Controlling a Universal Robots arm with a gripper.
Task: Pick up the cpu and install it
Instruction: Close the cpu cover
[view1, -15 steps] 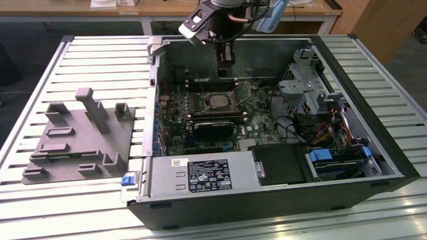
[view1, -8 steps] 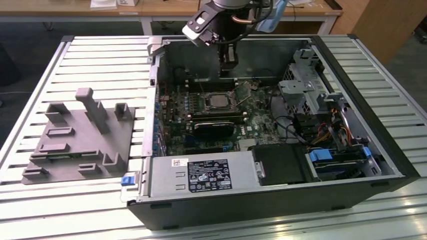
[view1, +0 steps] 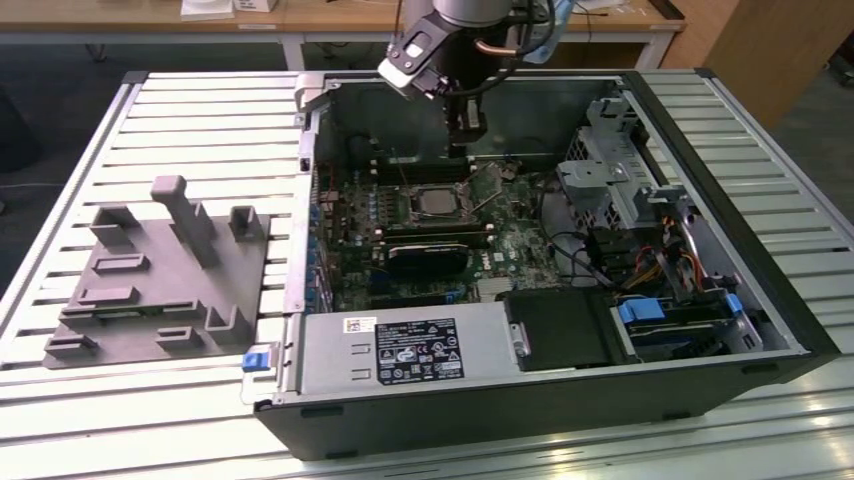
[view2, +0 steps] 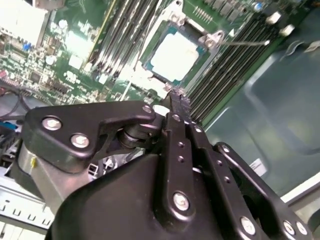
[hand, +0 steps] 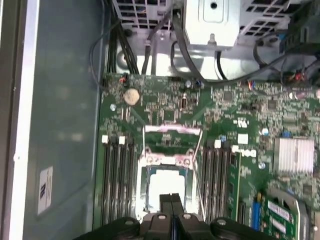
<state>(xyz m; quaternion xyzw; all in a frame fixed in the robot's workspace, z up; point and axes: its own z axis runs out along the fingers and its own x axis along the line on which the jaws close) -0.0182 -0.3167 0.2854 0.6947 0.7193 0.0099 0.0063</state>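
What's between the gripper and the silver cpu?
Nothing; in the second wrist view the stretch from the gripper to the shiny silver square cpu is bare.

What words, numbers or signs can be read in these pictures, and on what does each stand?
None can be read.
Label on the power supply: print too small.
Small white sticker beside it: too small.
White sticker on the case wall: blurred.
cpu top: washed out by glare.
Motherboard markings: too small.

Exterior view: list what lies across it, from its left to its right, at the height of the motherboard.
Grey fixture block → cpu, seated in its socket → metal drive cage.
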